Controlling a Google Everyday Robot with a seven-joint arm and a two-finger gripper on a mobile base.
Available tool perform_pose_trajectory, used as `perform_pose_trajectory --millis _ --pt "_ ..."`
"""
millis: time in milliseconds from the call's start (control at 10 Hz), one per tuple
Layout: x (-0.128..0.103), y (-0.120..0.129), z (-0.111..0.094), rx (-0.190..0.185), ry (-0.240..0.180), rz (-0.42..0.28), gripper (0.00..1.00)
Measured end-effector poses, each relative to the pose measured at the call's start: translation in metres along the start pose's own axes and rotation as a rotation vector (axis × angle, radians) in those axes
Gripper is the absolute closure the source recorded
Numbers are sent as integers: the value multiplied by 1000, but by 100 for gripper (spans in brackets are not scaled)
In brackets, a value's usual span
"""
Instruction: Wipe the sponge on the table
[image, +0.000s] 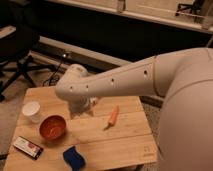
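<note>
The white arm (131, 80) comes in from the right edge of the frame and reaches across to the centre-left, sloping a little downward. Its thick body fills the whole right side. At its end the rounded wrist bends down, and the gripper (81, 106) hangs below it, well above the middle-left part of the table (127, 145). It points down toward the wood. If the gripper is spread or pressed together, I cannot tell, because the wrist covers it. I see nothing held in it.

The sponge (74, 157) lies on the table at the bottom of the frame, left of centre, near the front edge. It is well apart from the gripper, below it in the frame, and not touching it. It is a small deep-blue block with soft rounded corners, lying flat and a little turned.

Between them, more to the left, stands an orange bowl (52, 127). A white cup (32, 111) is left of the gripper, a black-and-white packet (27, 147) is at the lower left, and a thin orange piece (114, 116) lies to the right of the gripper.
</note>
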Motion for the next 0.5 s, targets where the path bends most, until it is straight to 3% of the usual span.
perform_pose_trajectory --millis 200,300,500 --pt "44 16 15 -13 -42 -83 35" --pt "70 22 28 -23 -41 -117 35" --pt "93 18 41 -15 -22 -124 35"
